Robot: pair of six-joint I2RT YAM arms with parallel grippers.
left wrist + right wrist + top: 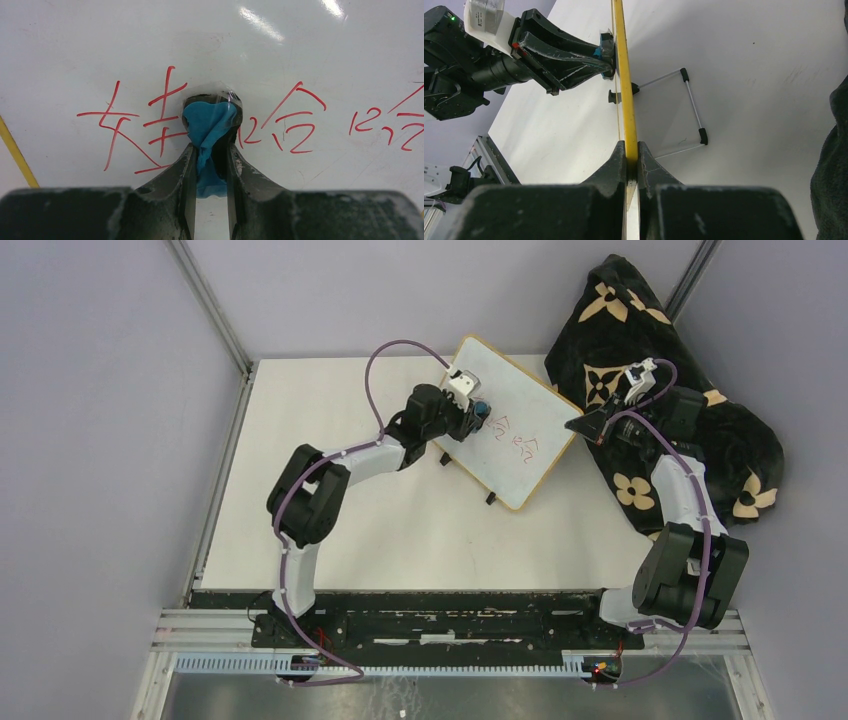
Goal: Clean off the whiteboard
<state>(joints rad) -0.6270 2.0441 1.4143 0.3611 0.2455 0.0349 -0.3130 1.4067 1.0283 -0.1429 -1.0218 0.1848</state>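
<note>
The whiteboard (520, 445) lies tilted on the table, with red handwritten marks (510, 435) across its middle. My left gripper (482, 415) is shut on a small blue eraser (207, 125) and presses it against the board among the red marks (295, 120). My right gripper (580, 427) is shut on the board's right edge; in the right wrist view its jaws pinch the yellowish frame (626, 90) edge-on. The left gripper also shows in that view (606, 50), against the board.
A black blanket with tan flower patterns (650, 390) is heaped at the back right, under the right arm. The board's wire stand with black feet (674, 112) rests on the white table (330, 490). Grey walls enclose the table.
</note>
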